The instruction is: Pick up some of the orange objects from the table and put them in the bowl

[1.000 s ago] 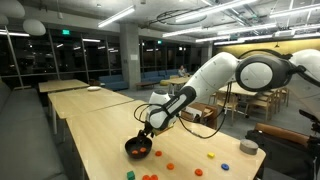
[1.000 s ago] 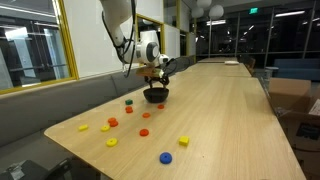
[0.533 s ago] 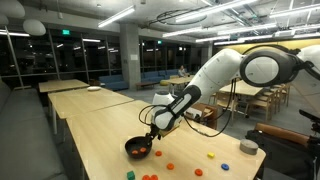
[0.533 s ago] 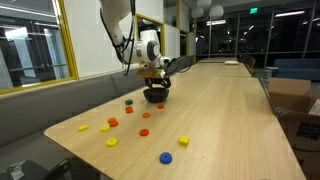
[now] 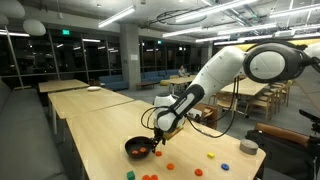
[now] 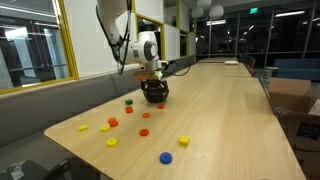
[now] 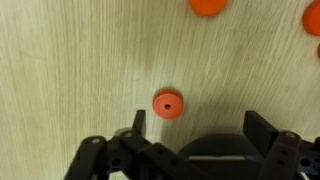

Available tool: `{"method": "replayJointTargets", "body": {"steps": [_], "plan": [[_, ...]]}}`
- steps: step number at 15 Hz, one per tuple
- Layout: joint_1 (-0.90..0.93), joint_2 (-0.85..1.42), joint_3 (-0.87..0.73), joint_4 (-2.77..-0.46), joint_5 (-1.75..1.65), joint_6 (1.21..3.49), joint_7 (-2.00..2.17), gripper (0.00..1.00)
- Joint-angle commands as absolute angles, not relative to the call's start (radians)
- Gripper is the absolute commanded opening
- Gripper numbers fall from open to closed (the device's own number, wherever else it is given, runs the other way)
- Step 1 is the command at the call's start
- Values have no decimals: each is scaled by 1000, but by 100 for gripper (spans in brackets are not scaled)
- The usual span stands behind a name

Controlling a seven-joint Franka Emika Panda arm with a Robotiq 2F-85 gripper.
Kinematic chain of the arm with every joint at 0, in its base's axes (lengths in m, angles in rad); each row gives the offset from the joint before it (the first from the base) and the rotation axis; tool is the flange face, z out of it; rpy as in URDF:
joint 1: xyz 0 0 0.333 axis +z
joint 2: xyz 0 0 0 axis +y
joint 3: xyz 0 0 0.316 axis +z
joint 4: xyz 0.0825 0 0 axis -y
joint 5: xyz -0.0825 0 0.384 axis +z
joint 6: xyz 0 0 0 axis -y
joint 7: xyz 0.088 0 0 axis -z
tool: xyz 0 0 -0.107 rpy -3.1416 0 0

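The black bowl (image 5: 138, 149) sits on the light wood table (image 5: 100, 130); in an exterior view (image 6: 155, 95) the gripper partly hides it. My gripper (image 5: 156, 137) hangs just beside the bowl, low over the table, and it also shows in an exterior view (image 6: 152, 80). In the wrist view the gripper (image 7: 197, 122) is open and empty. One orange piece (image 7: 168, 104) lies on the wood just ahead of the left finger (image 7: 137, 122). Two more orange pieces (image 7: 208, 5) lie at the top edge. Several orange pieces (image 5: 170, 165) lie near the bowl, and more (image 6: 113, 123) show in an exterior view.
Yellow pieces (image 6: 183, 141), a blue piece (image 6: 165, 157) and a green piece (image 6: 128, 100) are scattered among the orange ones. A grey round object (image 5: 248, 147) sits near the table's edge. A bench runs along one long side (image 6: 40, 100).
My gripper has shifted sideways from over the bowl to just beside it. The bowl and the pieces have not moved.
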State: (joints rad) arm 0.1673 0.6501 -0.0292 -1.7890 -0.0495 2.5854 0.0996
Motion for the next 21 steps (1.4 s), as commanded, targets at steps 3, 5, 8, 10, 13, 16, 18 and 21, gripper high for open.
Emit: {"method": "replayJointTargets", "body": {"steps": [3,5,8,10,13,16,18,21], "plan": [[147,663,-22,-1783,-83,2586,56,100],[145,676,-24,-1772,-91,2582,47,100],[136,695,-18,-1758,-89,2580,33,100],[133,710,-16,-1748,-88,2575,24,100],[130,732,-13,-1724,-86,2566,13,100],[127,753,-10,-1697,-84,2554,1,100],[122,767,-6,-1677,-81,2549,-7,100],[114,785,-1,-1652,-78,2542,-20,100]]}}
